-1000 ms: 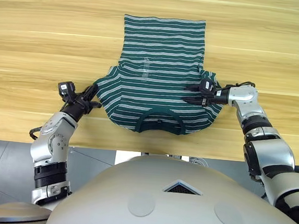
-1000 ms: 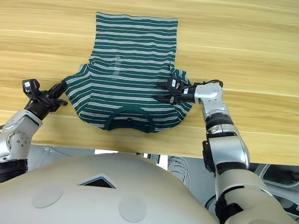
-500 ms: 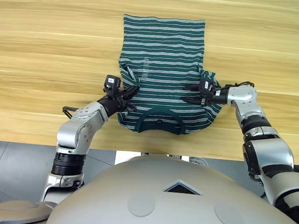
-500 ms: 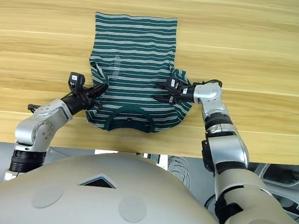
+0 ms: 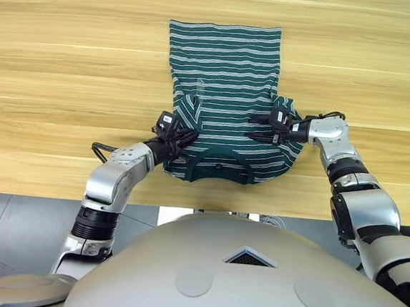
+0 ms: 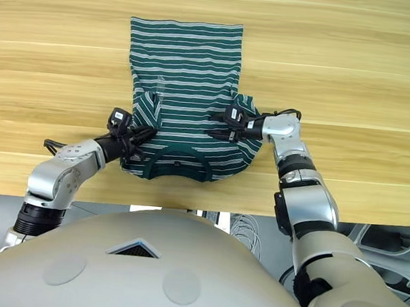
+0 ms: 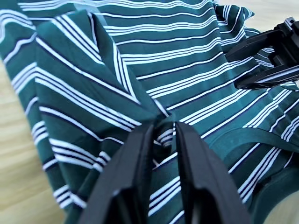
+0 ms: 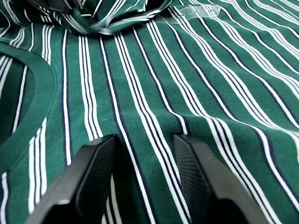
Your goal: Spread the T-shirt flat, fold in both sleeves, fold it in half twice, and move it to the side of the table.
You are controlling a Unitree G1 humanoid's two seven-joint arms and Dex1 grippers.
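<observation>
Pale wooden planks of the table (image 5: 57,40) run crosswise beyond both end effectors, and grey floor (image 5: 11,230) lies past its near edge. On the table lies the T-shirt (image 5: 224,62), dark green with thin white stripes. Its body stretches away from both end effectors to a straight far hem, and its collar (image 5: 219,158) sits between them at the near side.

The left sleeve (image 5: 187,109) is turned in over the shirt's body, just ahead of the left end effector (image 5: 181,133). That end effector is closed narrow, with a ridge of the striped cloth pinched between its fingers (image 7: 140,154).

The right sleeve (image 5: 290,125) lies bunched and rumpled under and around the right end effector (image 5: 259,128). That end effector rests on the cloth with its fingers (image 8: 93,163) spread apart, flat fabric showing between them and nothing gripped.

A small clear strip (image 8: 201,9) is stuck to the chest, beyond the left end effector.
</observation>
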